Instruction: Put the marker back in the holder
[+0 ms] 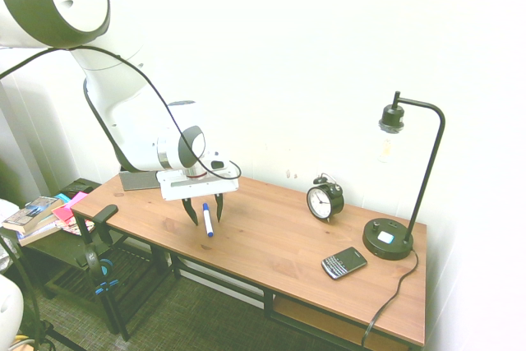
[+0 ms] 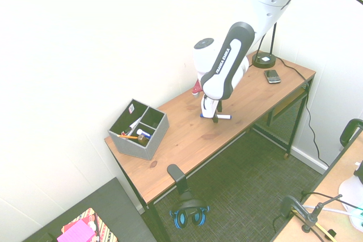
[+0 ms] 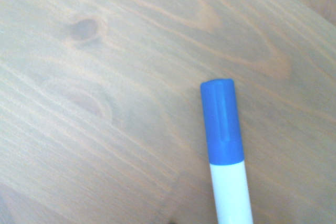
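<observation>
The marker [image 1: 207, 220] lies flat on the wooden desk [image 1: 271, 240], white barrel with a blue cap. My gripper [image 1: 206, 218] is down at the desk over it, one dark finger on each side of the barrel and a gap still showing, so it is open. The wrist view shows the marker's blue cap [image 3: 221, 121] and white barrel close up on the wood. From the other side, the marker [image 2: 221, 116] sticks out beside the gripper [image 2: 212, 116]. The grey holder [image 2: 139, 129] stands at the far end of the desk, with several pens inside it.
An alarm clock [image 1: 325, 200], a black phone [image 1: 343, 263] and a black lamp [image 1: 389, 241] stand on the desk's other end. Headphones [image 2: 189, 213] hang below the desk's front edge. Books [image 1: 33, 215] lie on a low shelf beside the desk.
</observation>
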Controlling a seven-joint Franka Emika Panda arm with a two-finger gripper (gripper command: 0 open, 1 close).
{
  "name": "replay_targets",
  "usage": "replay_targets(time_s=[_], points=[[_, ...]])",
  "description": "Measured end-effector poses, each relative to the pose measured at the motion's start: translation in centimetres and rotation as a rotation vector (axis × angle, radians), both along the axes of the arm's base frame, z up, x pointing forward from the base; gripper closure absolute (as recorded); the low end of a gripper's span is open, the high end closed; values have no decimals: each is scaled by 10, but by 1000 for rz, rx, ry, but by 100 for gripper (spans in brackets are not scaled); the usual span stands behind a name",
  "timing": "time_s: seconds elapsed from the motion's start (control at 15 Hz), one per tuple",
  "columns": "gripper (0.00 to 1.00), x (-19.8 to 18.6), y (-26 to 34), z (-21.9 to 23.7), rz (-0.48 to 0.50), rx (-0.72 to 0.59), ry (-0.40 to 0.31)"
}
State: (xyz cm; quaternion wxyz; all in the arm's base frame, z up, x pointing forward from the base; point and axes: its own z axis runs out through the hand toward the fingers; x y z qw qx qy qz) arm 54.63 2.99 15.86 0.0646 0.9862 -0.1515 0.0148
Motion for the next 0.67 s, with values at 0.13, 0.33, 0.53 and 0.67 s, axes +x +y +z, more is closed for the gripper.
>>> replay_targets(time_s=[0.13, 0.33, 0.53, 0.67], points=[[100, -1, -2, -1, -6, 18, 14], [100, -2, -3, -2, -10, 32, 20], [100, -3, -3, -2, -13, 41, 23], [100, -3, -2, -2, -18, 45, 23]])
